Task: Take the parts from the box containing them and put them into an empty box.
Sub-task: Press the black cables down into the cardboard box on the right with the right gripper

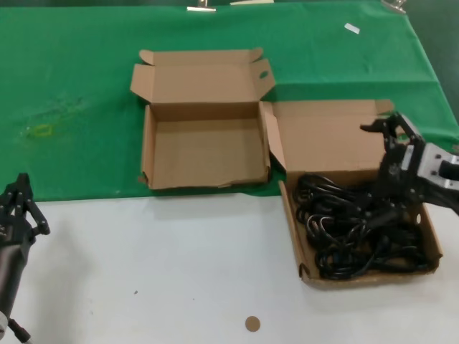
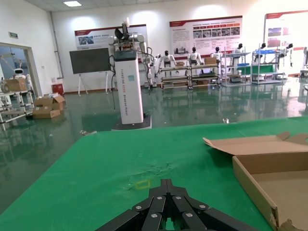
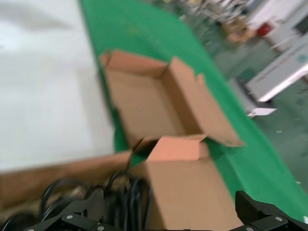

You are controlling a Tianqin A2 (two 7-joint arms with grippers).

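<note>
The parts, a tangle of black power cords (image 1: 351, 229), fill the squarer cardboard box (image 1: 373, 276) at the right; its lid (image 1: 323, 136) lies open behind it. My right gripper (image 1: 384, 165) hovers open over the cords near that box's back right, with nothing between its fingers. In the right wrist view this gripper (image 3: 168, 204) spans wide above the cords (image 3: 120, 192) and the lid. The empty box (image 1: 204, 154) sits to the left of the full one, lid open, also seen in the right wrist view (image 3: 139, 106). My left gripper (image 1: 18, 208) is parked at the lower left, shut (image 2: 167, 182).
A green cloth (image 1: 72, 107) covers the far half of the table and the near half is white (image 1: 179, 272). A small brown disc (image 1: 252, 324) lies near the front edge. A faint yellow mark (image 1: 41, 130) is on the cloth at left.
</note>
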